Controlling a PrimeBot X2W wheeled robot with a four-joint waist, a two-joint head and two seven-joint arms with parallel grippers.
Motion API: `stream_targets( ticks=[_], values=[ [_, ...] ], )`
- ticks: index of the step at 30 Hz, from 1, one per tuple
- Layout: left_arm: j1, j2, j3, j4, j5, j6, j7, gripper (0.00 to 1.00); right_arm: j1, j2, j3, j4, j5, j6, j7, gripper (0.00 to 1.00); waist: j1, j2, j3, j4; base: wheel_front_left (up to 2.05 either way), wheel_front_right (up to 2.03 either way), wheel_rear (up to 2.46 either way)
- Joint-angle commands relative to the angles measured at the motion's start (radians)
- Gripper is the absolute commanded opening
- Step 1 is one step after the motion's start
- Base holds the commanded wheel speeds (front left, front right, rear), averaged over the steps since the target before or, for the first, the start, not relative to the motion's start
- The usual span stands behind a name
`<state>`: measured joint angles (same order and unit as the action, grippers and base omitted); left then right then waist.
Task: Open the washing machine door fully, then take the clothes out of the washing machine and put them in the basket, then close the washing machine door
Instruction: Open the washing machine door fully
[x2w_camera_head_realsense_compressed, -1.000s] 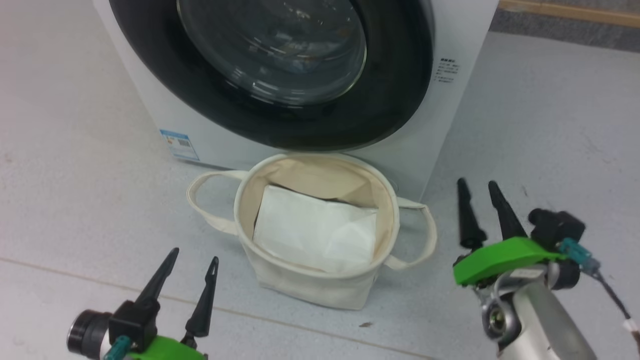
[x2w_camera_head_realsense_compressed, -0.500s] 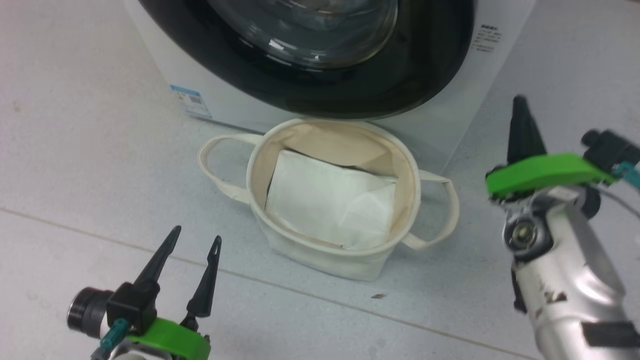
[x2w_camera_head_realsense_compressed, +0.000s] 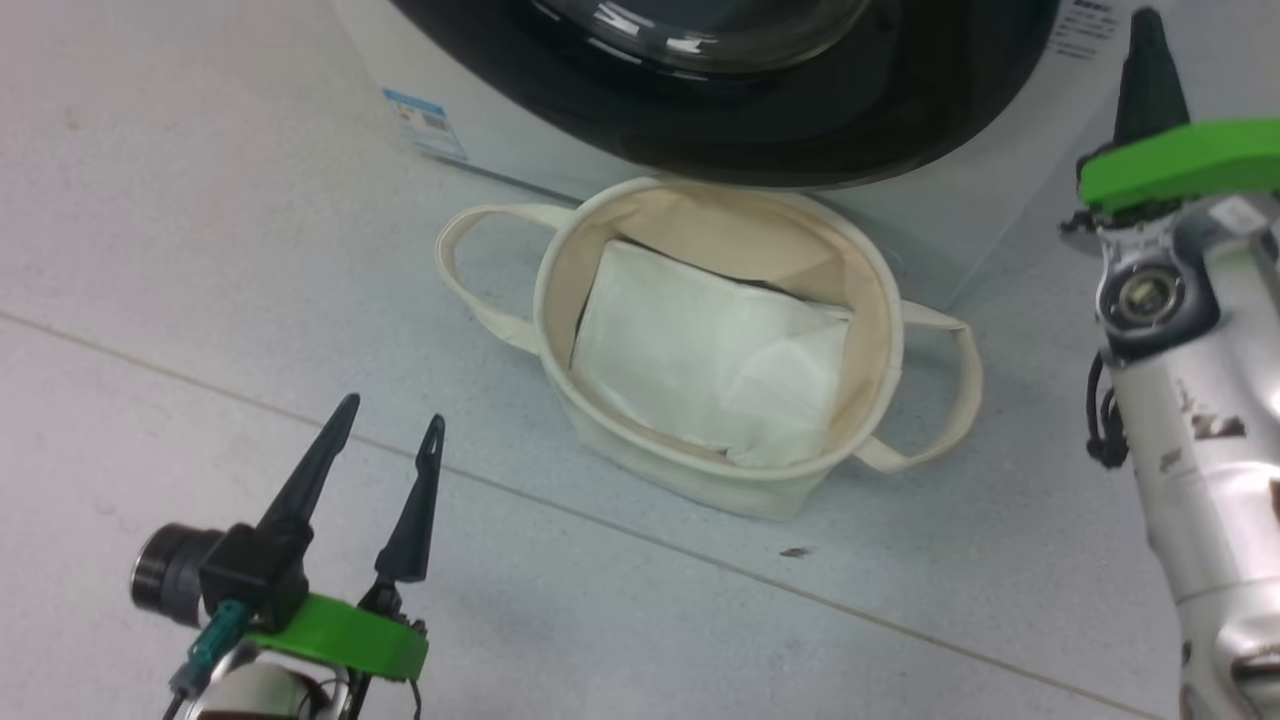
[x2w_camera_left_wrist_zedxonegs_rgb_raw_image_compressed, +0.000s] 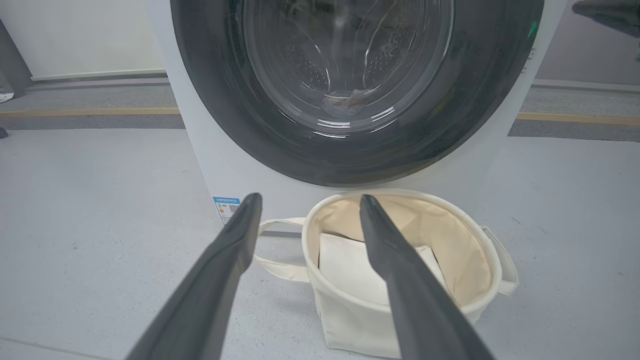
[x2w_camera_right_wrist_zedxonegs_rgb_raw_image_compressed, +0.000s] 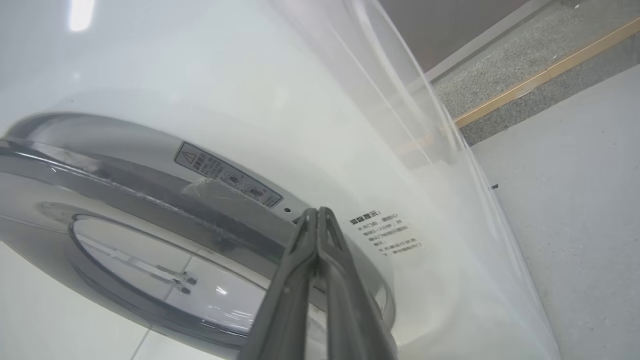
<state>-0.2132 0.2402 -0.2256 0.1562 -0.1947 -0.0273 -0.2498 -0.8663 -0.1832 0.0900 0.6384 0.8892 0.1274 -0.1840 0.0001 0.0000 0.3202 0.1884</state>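
Sitting in the basket — white sheet.

washing machine door cropped by head view's top edge, blue label print unreadable

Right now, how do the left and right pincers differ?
Left pincer is open, jaws apart; right pincer is shut, jaws pressed together. Left pincer sits low over the floor, pointing toward the basket; right pincer is raised at the right edge of the washing machine door, tips close to its rim, beside the printed notice. Shared: both are dark, tapered and hold nothing.
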Motion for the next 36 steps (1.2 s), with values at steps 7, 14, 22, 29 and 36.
stream_targets(
  ticks=[7, 14, 22, 29, 36],
  values=[
    [-0.048, -0.009, 0.042, -0.056, 0.032, -0.014, -0.012, 1.00, -0.165, -0.021, 0.052, 0.051, 0.148, 0.003, 0.081, 0.00, 0.0000, 0.0000, 0.057, 0.046, 0.00, 0.00, 0.00],
    [-0.051, -0.027, 0.049, -0.055, 0.038, -0.022, -0.012, 1.00, -0.236, -0.051, 0.032, 0.100, 0.312, 0.003, 0.228, 0.00, -0.0001, 0.0000, 0.076, 0.077, 0.00, 0.00, 0.00],
    [-0.029, -0.051, 0.060, -0.045, 0.046, -0.032, -0.012, 1.00, -0.300, -0.103, 0.030, 0.128, 0.439, 0.003, 0.439, 0.00, -0.0001, 0.0000, 0.068, 0.092, 0.00, 0.00, 0.00],
    [-0.007, -0.066, 0.066, -0.028, 0.049, -0.043, -0.012, 1.00, -0.245, -0.114, 0.056, 0.073, 0.485, 0.003, 0.549, 0.00, -0.0001, 0.0000, 0.029, 0.061, 0.00, 0.00, 0.00],
    [0.009, -0.070, 0.076, -0.013, 0.054, -0.049, -0.012, 1.00, -0.167, -0.081, 0.117, 0.068, 0.482, 0.003, 0.652, 0.00, -0.0001, 0.0000, -0.018, 0.035, 0.00, 0.00, 0.00]
  ],
)
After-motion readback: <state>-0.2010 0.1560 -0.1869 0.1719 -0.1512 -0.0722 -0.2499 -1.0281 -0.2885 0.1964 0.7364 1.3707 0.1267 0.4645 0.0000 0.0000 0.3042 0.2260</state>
